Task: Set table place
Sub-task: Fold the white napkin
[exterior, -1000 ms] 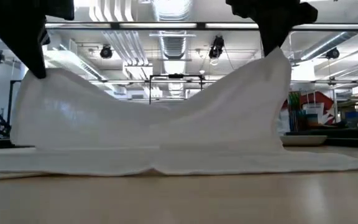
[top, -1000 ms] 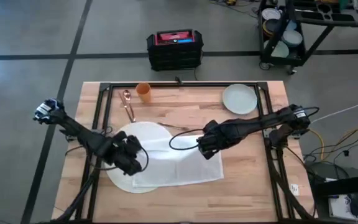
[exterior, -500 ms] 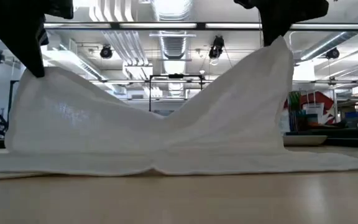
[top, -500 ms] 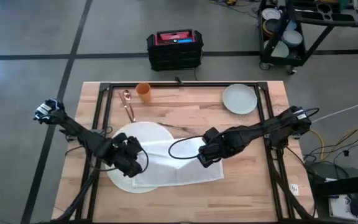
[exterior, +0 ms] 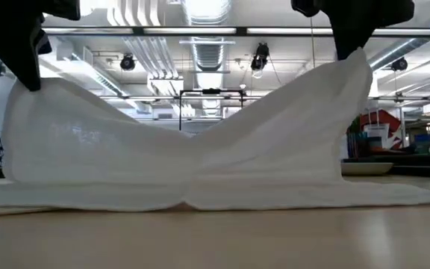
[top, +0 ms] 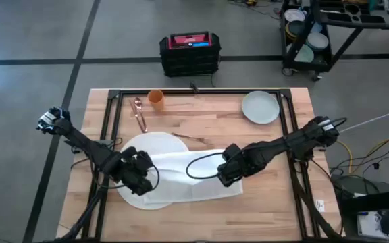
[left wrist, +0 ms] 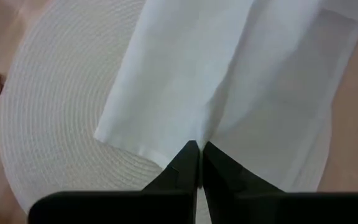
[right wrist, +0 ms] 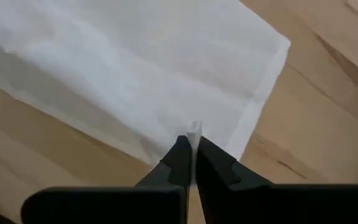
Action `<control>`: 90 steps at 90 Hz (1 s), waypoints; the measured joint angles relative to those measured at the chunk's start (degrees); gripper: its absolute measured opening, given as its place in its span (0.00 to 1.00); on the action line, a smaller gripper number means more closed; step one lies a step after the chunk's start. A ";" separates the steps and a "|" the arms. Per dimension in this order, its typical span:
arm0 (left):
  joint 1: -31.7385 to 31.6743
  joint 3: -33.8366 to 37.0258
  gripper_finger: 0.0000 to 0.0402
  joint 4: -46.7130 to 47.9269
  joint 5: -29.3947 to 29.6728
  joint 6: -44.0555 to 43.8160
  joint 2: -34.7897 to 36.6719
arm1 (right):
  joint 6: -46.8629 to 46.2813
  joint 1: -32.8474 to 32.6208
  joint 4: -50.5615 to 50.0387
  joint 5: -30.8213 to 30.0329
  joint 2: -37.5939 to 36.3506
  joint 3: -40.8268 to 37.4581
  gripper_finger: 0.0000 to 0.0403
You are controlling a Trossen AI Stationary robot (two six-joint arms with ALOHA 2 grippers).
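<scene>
I am holding the white cloth lifted, left gripper and right gripper each pinched tight on a corner, over the middle of the table, partly over the round mat. If either pinch slips or the arms are pulling unevenly, I judge the cloth could land crooked.

high: straight down | low: table-level, close | wrists: close above (all share the white cloth)

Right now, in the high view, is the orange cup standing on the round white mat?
No, the orange cup stands on bare table at the far edge, apart from the mat.
</scene>
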State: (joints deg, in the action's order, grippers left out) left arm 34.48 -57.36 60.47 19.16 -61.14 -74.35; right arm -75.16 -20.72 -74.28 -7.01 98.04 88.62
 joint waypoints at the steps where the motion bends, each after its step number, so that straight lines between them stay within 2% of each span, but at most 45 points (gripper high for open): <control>1: 0.00 0.00 0.01 -0.01 -0.17 -0.01 0.00 | 0.00 -0.04 0.01 -0.01 0.00 0.00 0.00; 32: 0.00 0.11 0.02 0.61 -0.90 -0.92 0.00 | 0.72 -0.41 0.04 -0.98 0.00 -0.22 0.00; 47: 0.00 0.11 0.05 0.57 -1.94 -1.98 0.00 | 0.62 -0.43 0.06 -0.17 0.00 -0.24 0.01; 66: 0.00 0.15 0.13 -0.22 -4.79 -2.47 0.00 | 0.11 -1.62 0.20 0.84 0.00 -0.26 0.10; 90: 0.02 0.15 0.26 -1.28 -5.39 -3.39 0.00 | -2.25 -2.67 0.19 1.03 0.00 -0.55 0.25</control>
State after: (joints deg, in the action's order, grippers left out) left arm 34.50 -57.21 59.18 13.76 -64.53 -74.35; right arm -77.40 -23.38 -74.08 -5.98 98.04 88.07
